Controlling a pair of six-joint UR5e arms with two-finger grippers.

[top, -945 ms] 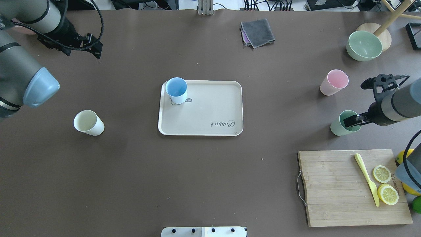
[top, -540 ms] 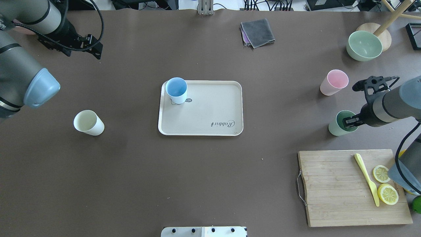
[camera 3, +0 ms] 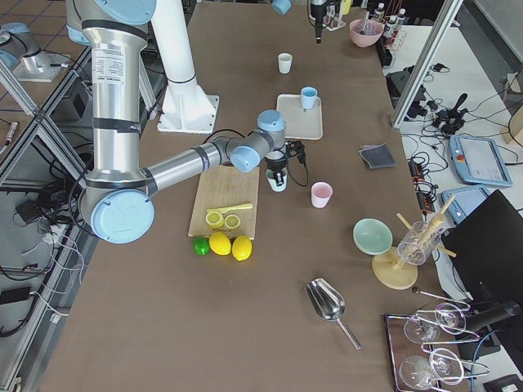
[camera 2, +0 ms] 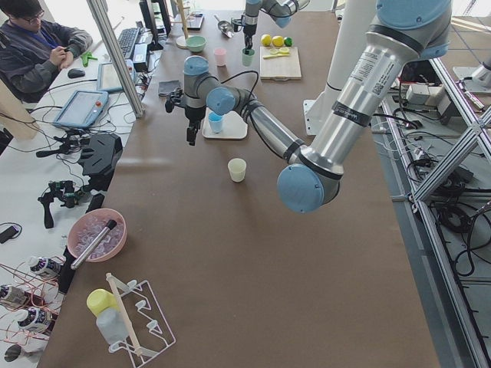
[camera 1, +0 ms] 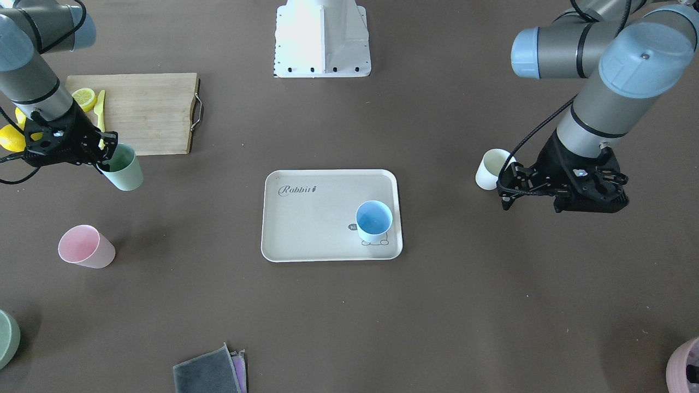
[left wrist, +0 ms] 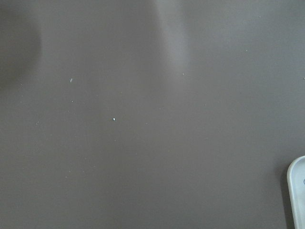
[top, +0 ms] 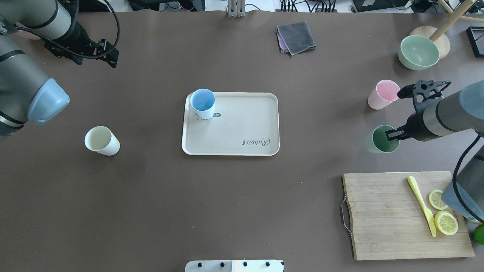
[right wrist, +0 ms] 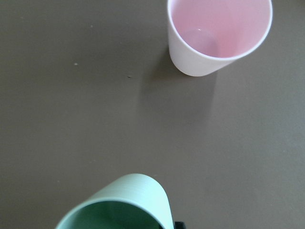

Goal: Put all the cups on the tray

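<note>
The beige "Rabbit" tray lies mid-table with a blue cup upright in its far-left corner. My right gripper is shut on the rim of a green cup, one finger inside, holding it tilted, right of the tray. The green cup also shows in the right wrist view. A pink cup stands just beyond it. A cream cup stands left of the tray. My left gripper hovers at the far left, holding nothing; its fingers are open.
A wooden cutting board with lemon slices and a yellow knife lies near right. A green bowl sits far right. A grey cloth lies at the far edge.
My right gripper has closed on the green cup and moved it left, toward the tray, tilting it. The left arm has barely moved.
</note>
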